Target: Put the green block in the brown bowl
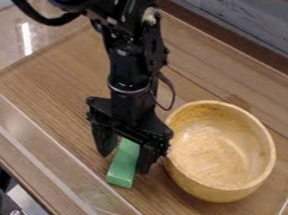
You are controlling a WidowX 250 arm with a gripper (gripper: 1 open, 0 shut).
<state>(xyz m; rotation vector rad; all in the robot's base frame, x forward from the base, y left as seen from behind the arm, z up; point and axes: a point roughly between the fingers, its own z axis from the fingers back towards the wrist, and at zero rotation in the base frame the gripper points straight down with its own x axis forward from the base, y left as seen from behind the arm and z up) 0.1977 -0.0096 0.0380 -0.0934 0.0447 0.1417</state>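
A long bright green block [125,166] lies flat on the wooden table, just left of the brown bowl [221,151]. My black gripper [125,154] points straight down over the far end of the block, open, with one finger [106,143] on the block's left and the other on its right. The fingertips sit low, close to the table, straddling the block; I cannot tell whether they touch it. The far end of the block is hidden behind the gripper. The light-brown bowl stands upright and empty, close to the gripper's right finger.
The wooden table [56,77] is ringed by a clear plastic wall [17,168] along the near and left edges. A grey panel runs along the back.
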